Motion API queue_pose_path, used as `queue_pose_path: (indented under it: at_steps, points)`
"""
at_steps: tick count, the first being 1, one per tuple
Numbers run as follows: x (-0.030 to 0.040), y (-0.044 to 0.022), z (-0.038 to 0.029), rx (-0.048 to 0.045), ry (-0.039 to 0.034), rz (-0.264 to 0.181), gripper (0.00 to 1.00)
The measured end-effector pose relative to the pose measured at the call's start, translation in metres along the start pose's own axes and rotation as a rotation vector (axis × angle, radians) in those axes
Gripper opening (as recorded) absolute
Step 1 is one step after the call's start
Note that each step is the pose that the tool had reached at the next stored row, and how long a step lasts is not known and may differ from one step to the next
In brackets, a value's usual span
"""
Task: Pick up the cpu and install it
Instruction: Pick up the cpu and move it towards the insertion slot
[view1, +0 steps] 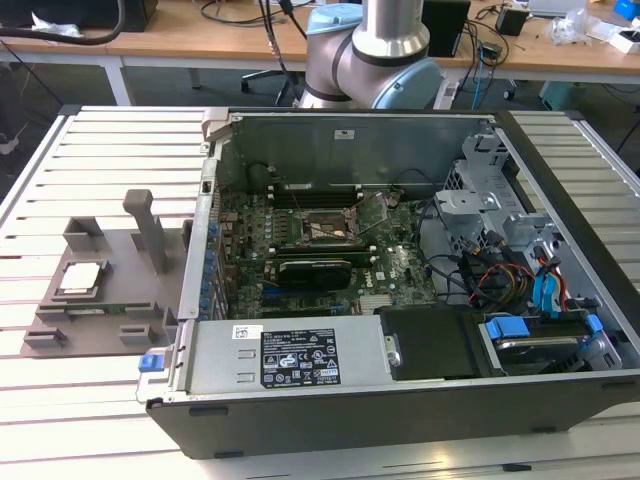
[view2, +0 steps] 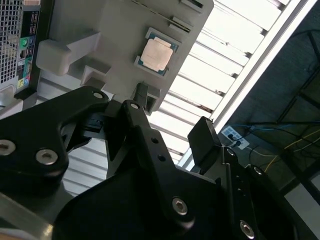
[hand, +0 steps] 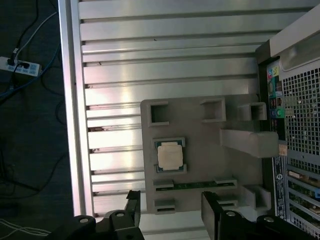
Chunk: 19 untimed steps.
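- The cpu (hand: 170, 155) lies flat, metal top up, in a square recess of the grey holder (hand: 200, 145) on the slatted surface (hand: 115, 75) beside the open computer case (view1: 400, 400), presumably so it can be taken from above
- The claw (hand: 172, 196) hangs over the holder's edge, spread open and empty, apart from the cpu
- Inside the case the socket (view1: 325, 230) looks unlatched to receive it

cpu (view1: 80, 278) in grey holder (view1: 125, 268), the exterior view's left of open PC case (view1: 400, 420), arm (view1: 375, 45) behind

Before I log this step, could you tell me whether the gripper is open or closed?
Gripper: open, holding nothing; the cpu lies in its grey holder.
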<state>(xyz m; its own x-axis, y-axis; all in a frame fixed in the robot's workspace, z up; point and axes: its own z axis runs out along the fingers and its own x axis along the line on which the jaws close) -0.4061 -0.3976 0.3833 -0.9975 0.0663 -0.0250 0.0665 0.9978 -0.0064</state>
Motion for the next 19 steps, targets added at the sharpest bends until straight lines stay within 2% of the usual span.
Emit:
queue_pose_path:
  at_steps: [4, 11, 19]
  points:
    - [-0.0002, 0.0, 0.0048, -0.0003, 0.0009, 0.0, 0.6]
    - [-0.0001, 0.0, 0.0084, 0.0001, 0.0007, 0.0, 0.6]
    - [0.0001, 0.0001, 0.0193, 0.0002, 0.0008, 0.0, 0.6]
